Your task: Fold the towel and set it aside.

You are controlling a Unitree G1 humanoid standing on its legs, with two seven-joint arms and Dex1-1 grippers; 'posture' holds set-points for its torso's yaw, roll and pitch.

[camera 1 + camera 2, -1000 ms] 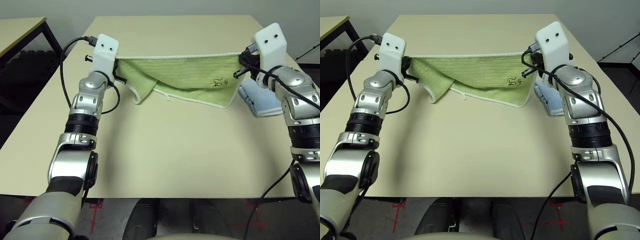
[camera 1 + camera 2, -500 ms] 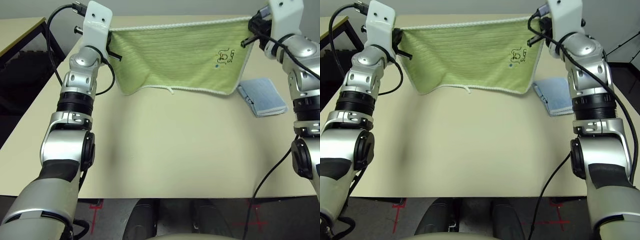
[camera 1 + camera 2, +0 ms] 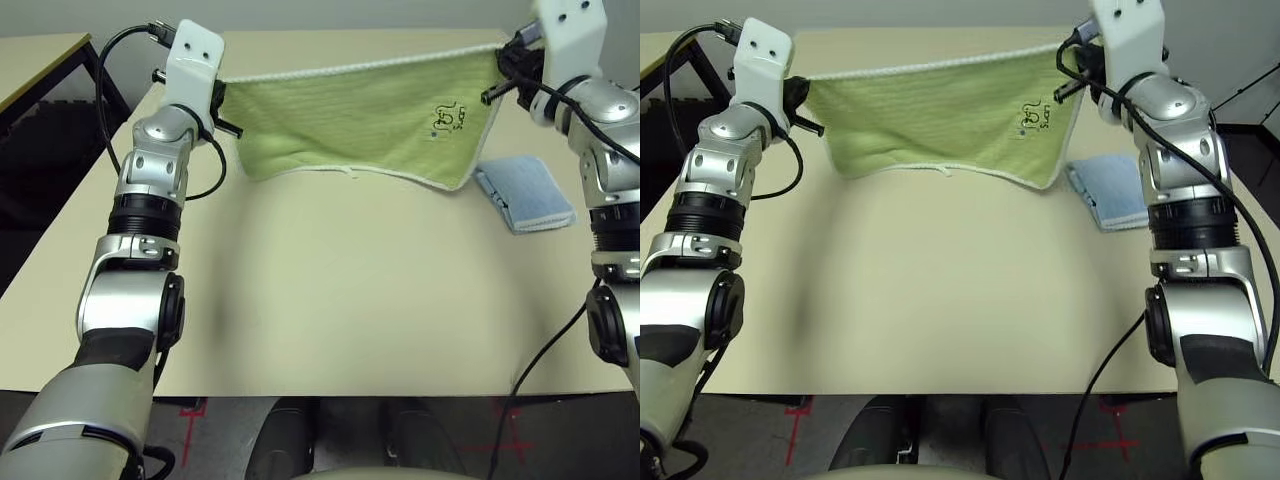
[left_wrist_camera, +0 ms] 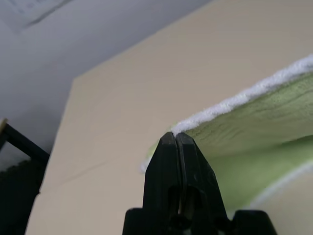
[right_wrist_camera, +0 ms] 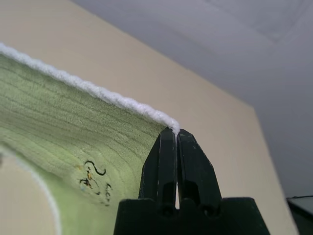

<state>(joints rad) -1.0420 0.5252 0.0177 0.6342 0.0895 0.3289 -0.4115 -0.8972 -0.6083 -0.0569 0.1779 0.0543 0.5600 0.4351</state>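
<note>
Towel point(image 3: 360, 120) hanging above table point(image 3: 340, 290), blue folded cloth point(image 3: 525, 192) beside right corner

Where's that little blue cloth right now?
The blue cloth lies on the table at the robot's right, just below the hanging green towel's lower corner.

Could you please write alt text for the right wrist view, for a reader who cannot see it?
The right gripper, its two black fingers shut, pinches a corner of the light green towel by its white stitched edging. The cloth hangs away from the fingers, with small dark embroidered writing on it, above the beige table.
</note>
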